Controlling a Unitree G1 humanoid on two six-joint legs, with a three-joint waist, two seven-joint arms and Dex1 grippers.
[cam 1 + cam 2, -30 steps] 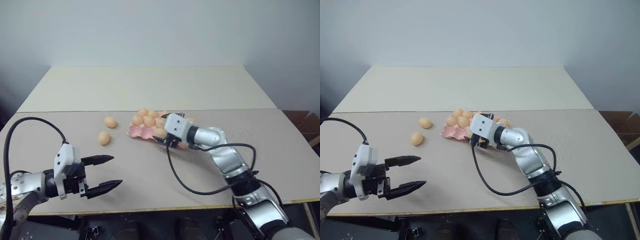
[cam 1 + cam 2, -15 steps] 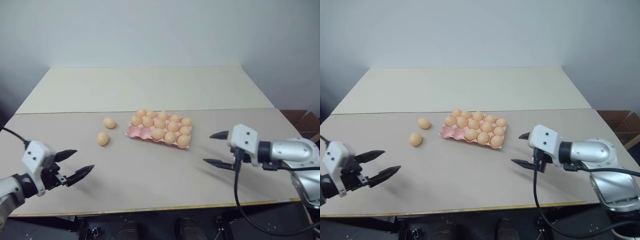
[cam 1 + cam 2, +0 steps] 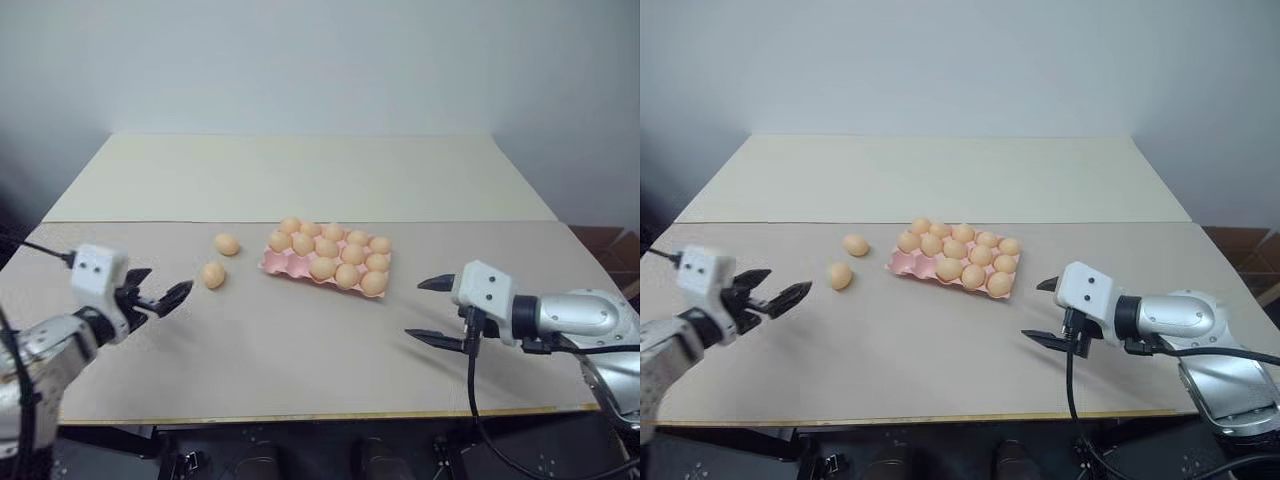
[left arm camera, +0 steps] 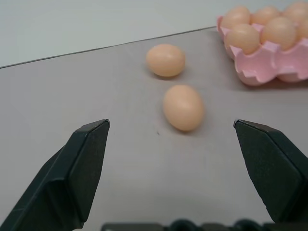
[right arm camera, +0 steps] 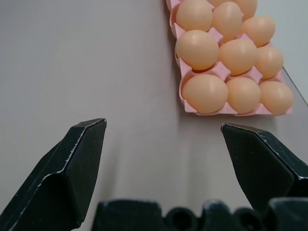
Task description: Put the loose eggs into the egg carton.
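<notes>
The left gripper [image 3: 160, 296] hovers with fingers spread wide and empty, near two loose eggs [image 3: 212, 275] lying on the surface [image 3: 300, 350]; beside them sits the egg carton [image 3: 290, 264], and the right gripper [image 3: 428, 311] hangs open, empty

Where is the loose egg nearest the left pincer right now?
In the left eye view, that egg lies on the table's left half, just ahead of the open left pincer, with the second loose egg beyond it and the pink carton to its right.
</notes>
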